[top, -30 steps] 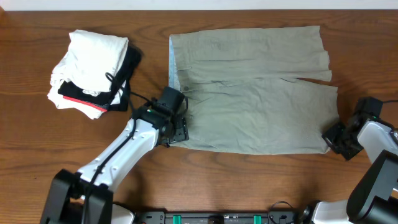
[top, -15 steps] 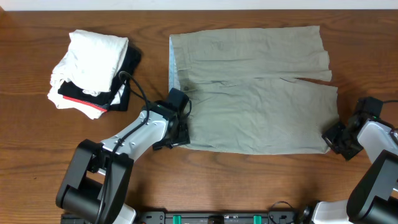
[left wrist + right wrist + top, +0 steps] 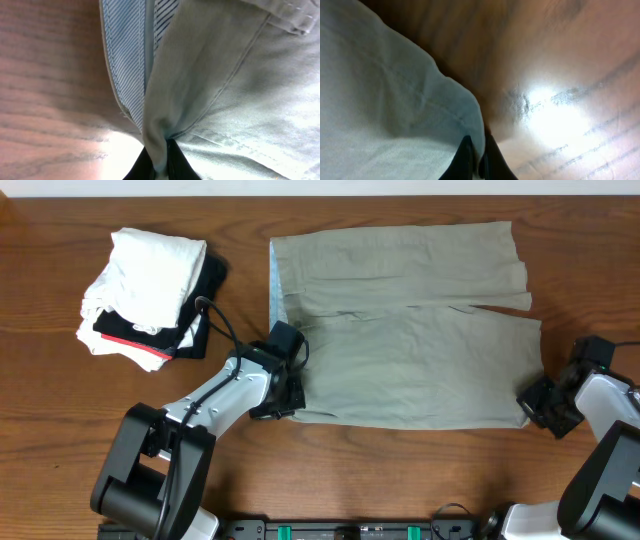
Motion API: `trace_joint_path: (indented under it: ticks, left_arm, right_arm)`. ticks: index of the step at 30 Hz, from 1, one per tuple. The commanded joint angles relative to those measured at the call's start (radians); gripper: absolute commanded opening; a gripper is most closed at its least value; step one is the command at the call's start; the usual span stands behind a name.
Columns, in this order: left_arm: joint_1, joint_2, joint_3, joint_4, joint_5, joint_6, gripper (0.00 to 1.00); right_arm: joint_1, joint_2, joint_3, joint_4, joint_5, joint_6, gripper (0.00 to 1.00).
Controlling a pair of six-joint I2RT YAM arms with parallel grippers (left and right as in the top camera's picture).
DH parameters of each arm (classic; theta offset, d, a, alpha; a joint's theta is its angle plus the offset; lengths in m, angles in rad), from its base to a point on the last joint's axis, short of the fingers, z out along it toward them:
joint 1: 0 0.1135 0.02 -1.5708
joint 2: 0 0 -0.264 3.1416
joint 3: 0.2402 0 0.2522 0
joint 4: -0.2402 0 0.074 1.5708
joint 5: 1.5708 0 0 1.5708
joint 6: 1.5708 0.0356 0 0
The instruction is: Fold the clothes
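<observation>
Left tool (image 3: 287, 405) now tight on clothes (image 3: 400, 330)

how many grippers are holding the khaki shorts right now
2. The left gripper pinches the khaki shorts at their near left corner; the right gripper pinches the near right corner.

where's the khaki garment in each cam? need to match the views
Overhead: the khaki grey-green cloth garment lies spread flat, centre to right.
Left wrist: garment fills centre and right, striped lining showing, fold pinched at bottom.
Right wrist: garment fills the left, edge pinched at bottom centre.
Shared landmark: brown wooden table, visible beside the garment in every view.
</observation>
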Motion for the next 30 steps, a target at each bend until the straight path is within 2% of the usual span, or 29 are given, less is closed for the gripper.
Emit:
trace_joint_path:
  ticks: [1,18,24,30]
  left_arm:
    - [0.004,0.016,-0.011,-0.039,-0.023,-0.004,0.06]
    - [0.004,-0.317,-0.011,-0.248,-0.023,-0.010,0.06]
    - [-0.005,-0.349,-0.011,-0.359,-0.021,-0.057,0.06]
    - [-0.075,-0.397,-0.011,-0.432,-0.019,-0.092,0.06]
  right_arm:
    - [-0.002,0.015,0.003,-0.055,0.009,-0.029,0.01]
    - [-0.001,-0.309,0.067,-0.291,0.001,-0.029,0.01]
    - [-0.001,-0.364,0.150,-0.416,0.000,-0.029,0.01]
    - [-0.001,-0.367,0.226,-0.513,-0.004,-0.029,0.01]
